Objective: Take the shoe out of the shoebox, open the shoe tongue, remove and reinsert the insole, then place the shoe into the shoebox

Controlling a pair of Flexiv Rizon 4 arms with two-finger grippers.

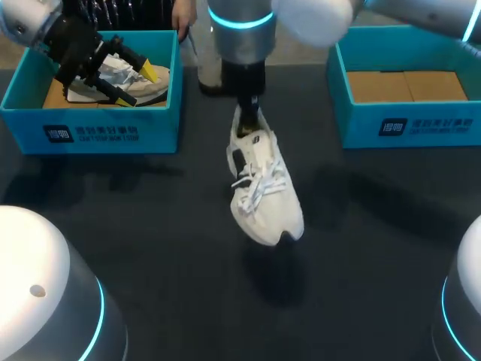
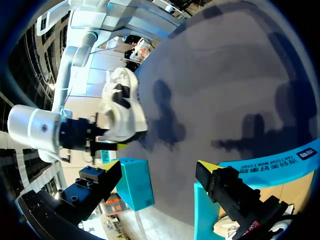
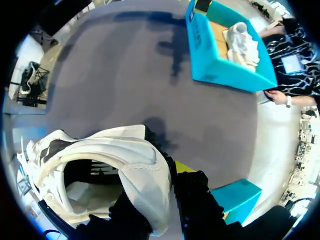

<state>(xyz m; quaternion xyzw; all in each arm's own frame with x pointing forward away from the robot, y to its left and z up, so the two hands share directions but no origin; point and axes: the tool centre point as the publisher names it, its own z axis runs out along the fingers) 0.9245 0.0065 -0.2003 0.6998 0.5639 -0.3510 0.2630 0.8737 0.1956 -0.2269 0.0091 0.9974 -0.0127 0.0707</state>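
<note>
Nearest the head camera, a white dome (image 1: 37,286) with a blue light ring sits at 7 o'clock and a second dome (image 1: 467,301) at 5 o'clock. Beyond them the dark grey counter (image 1: 150,248) fills the view. On it stand two turquoise boxes. The left shoebox (image 1: 90,131) is at 10 o'clock. The right shoebox (image 1: 406,124) is at 2 o'clock, and flat brown cardboard (image 1: 406,84) shows inside it.

The right arm (image 1: 240,45) comes in from 1 o'clock and drops down at 12 o'clock, just above the middle. The left arm (image 1: 22,22) enters at 11 o'clock and ends over the left shoebox.

A white shoe (image 1: 263,188) with white laces and black side marks hangs at the centre. Its heel is up towards 12 o'clock and its toe points to about 5 o'clock. It is clear of the counter, and its shadow (image 1: 278,278) lies apart from it towards 6 o'clock. A second shoe (image 1: 143,86), pale, lies inside the left shoebox.

The right gripper (image 1: 248,113) pinches the white shoe's heel collar, one finger inside the opening and one outside, as its wrist view shows. The left gripper (image 1: 137,85) is spread wide above the second shoe and grasps nothing. In its wrist view counter and a turquoise box show between the fingers.
</note>
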